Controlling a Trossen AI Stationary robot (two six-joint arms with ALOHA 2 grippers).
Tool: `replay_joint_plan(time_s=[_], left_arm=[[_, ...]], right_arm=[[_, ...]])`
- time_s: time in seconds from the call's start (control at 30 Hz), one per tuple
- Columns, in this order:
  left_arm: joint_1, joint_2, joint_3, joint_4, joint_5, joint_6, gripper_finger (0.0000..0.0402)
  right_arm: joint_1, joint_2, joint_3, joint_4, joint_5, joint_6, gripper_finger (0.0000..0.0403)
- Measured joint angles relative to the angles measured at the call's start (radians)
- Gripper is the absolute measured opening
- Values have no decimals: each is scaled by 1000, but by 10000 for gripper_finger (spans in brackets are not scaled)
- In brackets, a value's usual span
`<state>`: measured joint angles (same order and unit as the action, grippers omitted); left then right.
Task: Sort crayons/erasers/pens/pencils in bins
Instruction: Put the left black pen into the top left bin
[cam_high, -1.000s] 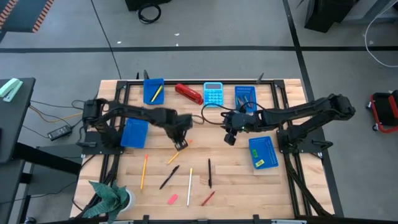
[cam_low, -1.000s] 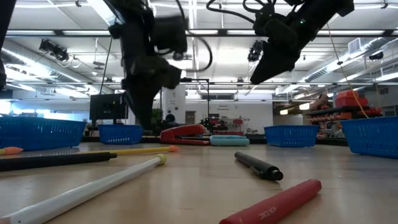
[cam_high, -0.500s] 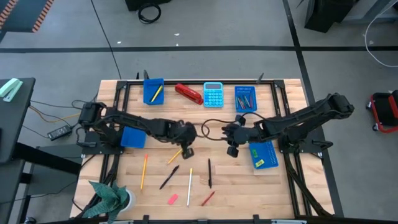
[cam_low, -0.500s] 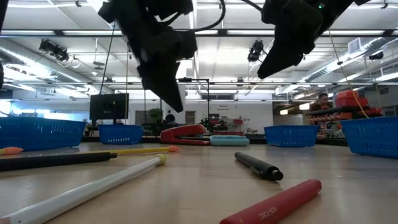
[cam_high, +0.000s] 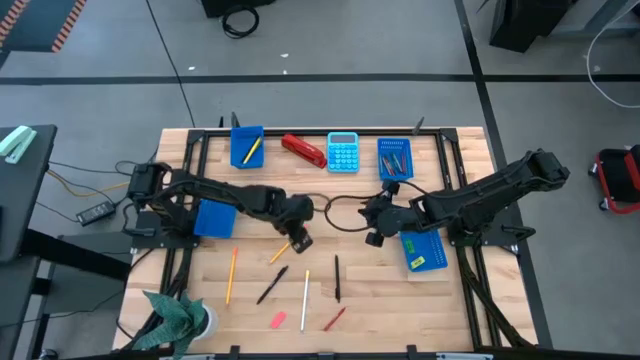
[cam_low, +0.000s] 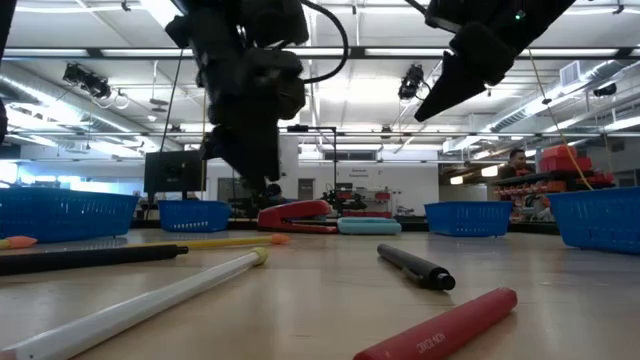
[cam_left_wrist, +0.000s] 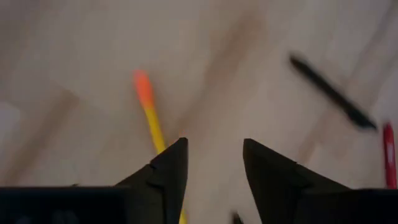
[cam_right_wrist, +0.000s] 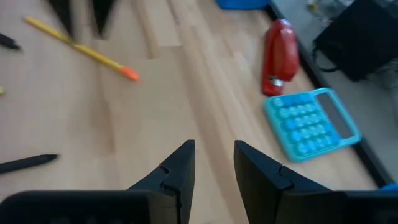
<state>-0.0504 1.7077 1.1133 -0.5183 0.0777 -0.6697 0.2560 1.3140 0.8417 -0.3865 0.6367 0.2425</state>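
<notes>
Butcher-block planks of pale wood make up the table (cam_high: 480, 310), seen from above. Four perforated blue plastic bins (cam_high: 246, 145) are ranged round it: two at the far edge, one at each side. The left gripper (cam_high: 297, 240) is poised at mid-table, just beside a thin yellow pencil with an orange tip (cam_high: 279, 252); a black cable loops over the wood between both grippers. The right gripper (cam_high: 375, 234) is held near the right-hand bin.

Low down, a stubby red crayon (cam_low: 440, 328), a slim black pen (cam_low: 416, 267) and a long white pencil (cam_low: 135, 310) are spread across the near boards.

Left wrist: smooth dark fingers (cam_left_wrist: 165, 171) are parted, nothing gripped, the yellow pencil running under one of them.

Right wrist: the wedge-shaped fingers (cam_right_wrist: 174, 171) are spread and empty above bare wood, short of a glossy red stapler (cam_right_wrist: 280, 56) and a light-blue calculator (cam_right_wrist: 311, 124).
</notes>
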Motion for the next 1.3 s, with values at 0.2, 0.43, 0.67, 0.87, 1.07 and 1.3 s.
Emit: replay_joint_plan(time_s=[0.2, 0.43, 0.67, 0.87, 1.07, 1.3], left_arm=[[-112, 0, 0, -86, 42, -112, 173], [-216, 0, 0, -111, 40, -346, 163], [-302, 0, 0, -111, 19, -412, 145], [-353, 23, -1, -106, 9, -501, 131], [-388, 63, 0, -63, 26, -498, 121], [-393, 63, 0, -117, 20, -511, 103]], right_arm=[[-62, 0, 0, 0, 22, -61, 117], [-148, 0, 0, 1, 12, -154, 117], [-212, 0, 0, 1, -54, -217, 117], [-243, 0, 0, 2, -100, -228, 117], [-265, 0, 0, 10, -161, -229, 117], [-272, 0, 0, 20, -186, -229, 117]])
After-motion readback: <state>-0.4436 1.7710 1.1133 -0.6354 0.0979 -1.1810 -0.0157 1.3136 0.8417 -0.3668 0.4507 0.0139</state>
